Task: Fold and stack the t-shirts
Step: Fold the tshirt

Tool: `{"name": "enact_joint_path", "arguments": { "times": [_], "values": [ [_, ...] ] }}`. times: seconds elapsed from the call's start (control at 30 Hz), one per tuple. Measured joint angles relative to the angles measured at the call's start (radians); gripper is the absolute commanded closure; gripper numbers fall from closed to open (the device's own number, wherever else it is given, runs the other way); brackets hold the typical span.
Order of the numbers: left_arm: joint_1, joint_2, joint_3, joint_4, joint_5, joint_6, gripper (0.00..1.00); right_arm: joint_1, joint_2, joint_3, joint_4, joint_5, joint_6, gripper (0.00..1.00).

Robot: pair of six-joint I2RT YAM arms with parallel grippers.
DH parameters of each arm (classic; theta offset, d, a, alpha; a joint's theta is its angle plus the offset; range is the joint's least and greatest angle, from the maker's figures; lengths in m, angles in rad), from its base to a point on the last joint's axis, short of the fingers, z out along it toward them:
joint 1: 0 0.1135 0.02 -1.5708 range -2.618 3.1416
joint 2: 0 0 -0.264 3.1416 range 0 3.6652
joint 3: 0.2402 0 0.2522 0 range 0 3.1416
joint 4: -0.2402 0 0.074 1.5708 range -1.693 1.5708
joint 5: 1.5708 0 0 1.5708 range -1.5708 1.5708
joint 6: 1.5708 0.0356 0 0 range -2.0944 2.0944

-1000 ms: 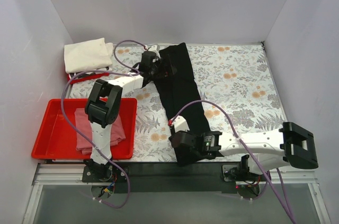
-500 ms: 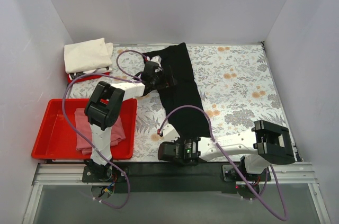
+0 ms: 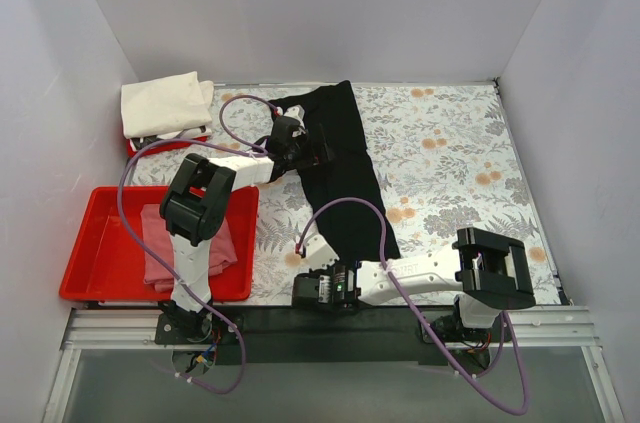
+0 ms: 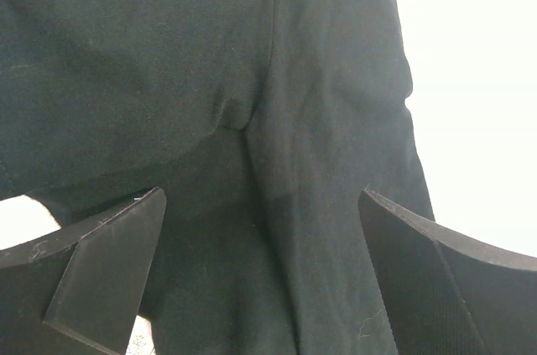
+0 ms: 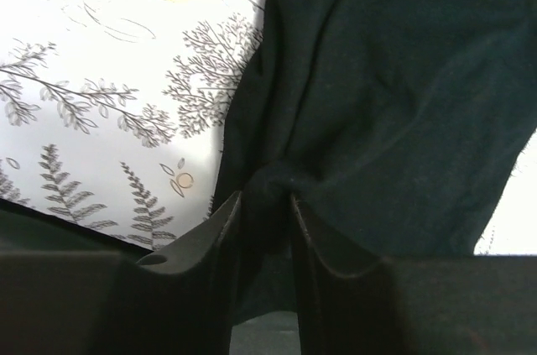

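The black t-shirt (image 3: 345, 163) lies as a long narrow strip on the floral table, running from the back centre to the near edge. My left gripper (image 3: 303, 146) hovers over its far part, jaws wide open with black cloth (image 4: 319, 78) below them (image 4: 261, 204). My right gripper (image 3: 322, 285) is at the near edge, shut on a bunched fold of the shirt's near end (image 5: 265, 200). The dusty pink t-shirt (image 3: 185, 238) lies folded in a red tray (image 3: 100, 253). The cream-white t-shirt (image 3: 165, 103) lies folded at the back left.
A second red tray (image 3: 135, 147) peeks out under the cream shirt. White walls enclose the table on three sides. The floral tablecloth (image 3: 450, 163) lies bare to the right of the black shirt. The table's dark front rail (image 3: 400, 328) runs just on the near side of my right gripper.
My right arm has swung left along the near edge, its gripper closing further on the black shirt's near end. My left gripper shifted slightly toward the near edge over the shirt's far part.
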Motion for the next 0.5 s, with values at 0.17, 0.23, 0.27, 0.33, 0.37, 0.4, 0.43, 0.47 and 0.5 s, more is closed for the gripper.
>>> {"name": "enact_joint_path", "arguments": {
  "times": [0.17,0.23,0.27,0.33,0.37,0.4,0.43,0.47,0.5],
  "values": [
    [0.000,0.000,0.000,0.000,0.000,0.000,0.08,0.006,-0.004,0.000,-0.018,0.009,0.012,0.75],
    [0.000,0.000,0.000,0.000,0.000,0.000,0.08,0.008,-0.009,0.000,-0.022,0.009,0.014,0.73],
    [0.000,0.000,0.000,0.000,0.000,0.000,0.08,0.008,-0.011,0.000,-0.025,0.009,0.014,0.73],
    [0.000,0.001,0.000,0.000,0.000,0.000,0.08,0.010,-0.012,0.000,-0.029,0.011,0.015,0.71],
    [0.000,0.001,0.000,0.000,0.000,0.000,0.08,0.012,-0.012,0.000,-0.031,0.014,0.015,0.70],
    [0.000,0.001,0.000,0.000,0.001,0.000,0.08,0.014,-0.012,0.000,-0.033,0.017,0.015,0.69],
    [0.000,0.002,0.001,0.000,0.001,0.000,0.08,0.017,-0.012,0.000,-0.033,0.019,0.015,0.68],
    [0.000,0.002,0.001,0.000,0.001,0.000,0.08,0.019,-0.012,0.000,-0.034,0.023,0.015,0.68],
    [0.000,0.002,0.002,0.000,0.001,0.000,0.08,0.021,-0.012,0.000,-0.034,0.025,0.015,0.68]
  ]
}}
